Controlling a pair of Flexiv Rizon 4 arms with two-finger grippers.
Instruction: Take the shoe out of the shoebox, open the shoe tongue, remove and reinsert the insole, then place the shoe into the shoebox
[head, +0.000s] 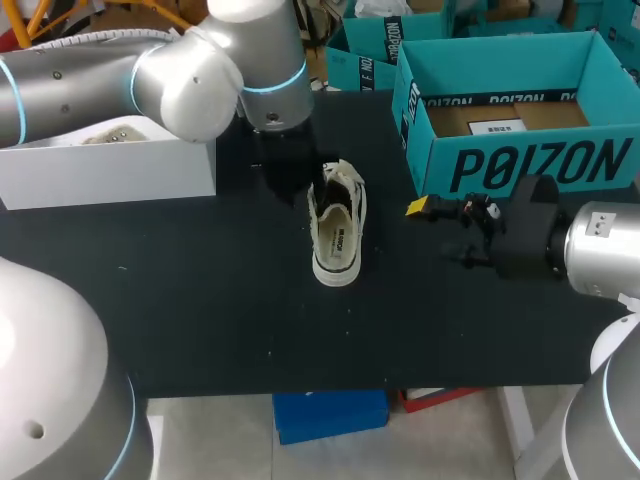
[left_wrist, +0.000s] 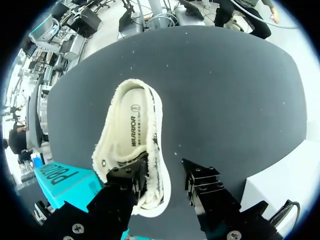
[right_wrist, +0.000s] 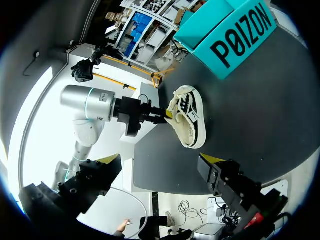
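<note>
The canvas shoe (head: 336, 228) lies out on the black table (head: 200, 300), apart from the teal shoebox (head: 520, 165), and its printed insole (left_wrist: 131, 122) looks seated inside. Your left gripper (left_wrist: 162, 172) hangs over the end of the shoe nearest it, jaws partly open. One finger is over the shoe's opening and the other is outside the sidewall above bare table, so nothing is pinched. From that, you appear to be on the tongue or insole step. Lower until the inner finger catches the insole's edge rather than the frayed collar, then close gently and lift slowly. Your right gripper (right_wrist: 160, 170) hangs to the right of the shoe, in front of the shoebox, wide and empty. Use it to pin the sole so the shoe does not rise with the insole.
</note>
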